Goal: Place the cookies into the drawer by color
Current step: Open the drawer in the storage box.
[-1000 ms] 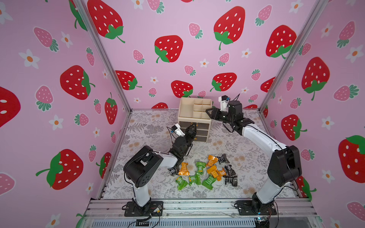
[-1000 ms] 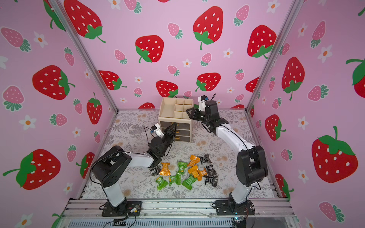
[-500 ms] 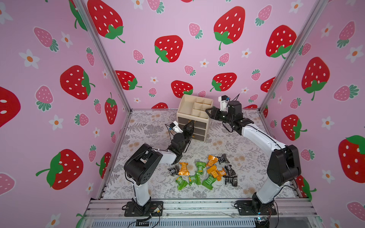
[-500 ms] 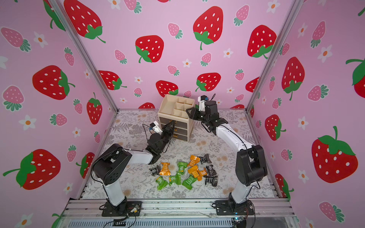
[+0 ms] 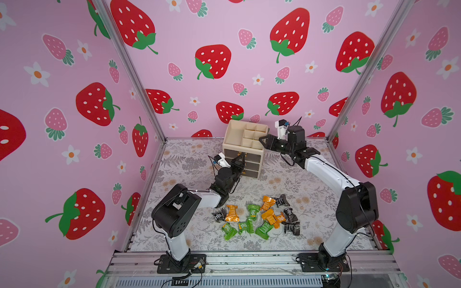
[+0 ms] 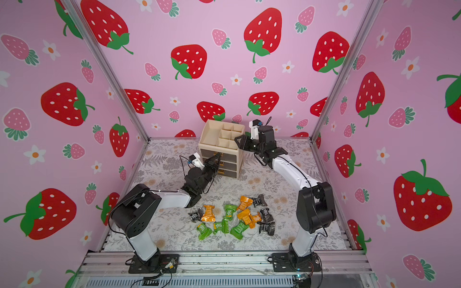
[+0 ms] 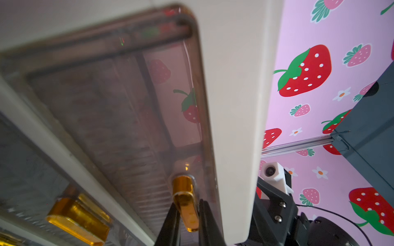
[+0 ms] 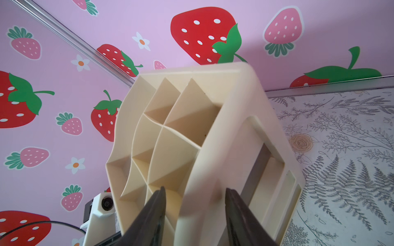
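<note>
The drawer, a beige unit with three smoky fronts, stands at the back of the mat, and all three fronts look pushed in. My left gripper is shut on the top front's gold handle. My right gripper is part open over the unit's top rim, one finger inside a tray cell and one on the outer wall. The cookies lie heaped on the mat in front: orange, green and black packets.
Pink strawberry walls with metal corner posts close in the floral mat on three sides. The two arm bases stand on the front rail. A second gold handle sits on the front below.
My left gripper stayed at the top handle and closed on it. The right gripper kept its place on the rim. The cookies did not move.
</note>
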Controlling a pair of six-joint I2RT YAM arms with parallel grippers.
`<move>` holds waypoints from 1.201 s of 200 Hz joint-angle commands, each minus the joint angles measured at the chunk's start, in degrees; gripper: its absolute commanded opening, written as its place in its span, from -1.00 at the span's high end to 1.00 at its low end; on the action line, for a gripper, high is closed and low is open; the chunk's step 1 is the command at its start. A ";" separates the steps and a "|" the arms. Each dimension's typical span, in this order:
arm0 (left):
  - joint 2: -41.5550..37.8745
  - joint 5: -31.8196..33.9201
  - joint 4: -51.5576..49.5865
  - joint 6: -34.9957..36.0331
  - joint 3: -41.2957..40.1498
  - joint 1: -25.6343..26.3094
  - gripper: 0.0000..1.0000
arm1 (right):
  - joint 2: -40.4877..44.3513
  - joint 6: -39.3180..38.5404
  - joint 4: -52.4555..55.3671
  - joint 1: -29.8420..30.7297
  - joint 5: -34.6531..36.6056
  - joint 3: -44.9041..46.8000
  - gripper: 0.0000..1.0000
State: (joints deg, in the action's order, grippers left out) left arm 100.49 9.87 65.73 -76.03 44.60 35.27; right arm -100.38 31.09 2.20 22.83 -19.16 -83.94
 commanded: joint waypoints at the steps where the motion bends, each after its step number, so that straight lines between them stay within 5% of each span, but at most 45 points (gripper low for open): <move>1: -4.06 -1.63 -1.63 2.10 -1.63 0.96 0.86 | -2.59 -2.26 8.06 0.02 1.87 -0.67 0.02; 111: -11.24 -2.13 -15.06 4.61 -3.00 0.77 1.00 | 0.92 -0.75 12.61 1.96 5.57 -0.85 -0.03; 164: -9.14 -4.55 -17.08 4.24 -0.68 -1.13 1.00 | 2.13 -3.96 21.23 6.03 19.46 -4.71 -0.13; 197: -6.93 -5.39 -16.29 3.16 -0.52 -2.12 1.00 | 3.29 -8.51 22.13 6.09 17.60 -6.74 -0.35; 240: -6.10 -5.79 -15.55 2.97 -0.29 -2.13 1.00 | 6.46 -20.73 22.31 6.09 10.74 -9.02 -0.32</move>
State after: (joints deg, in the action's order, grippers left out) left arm 92.42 4.89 53.06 -75.53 43.05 33.30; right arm -97.38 19.68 20.03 28.60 -4.01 -91.29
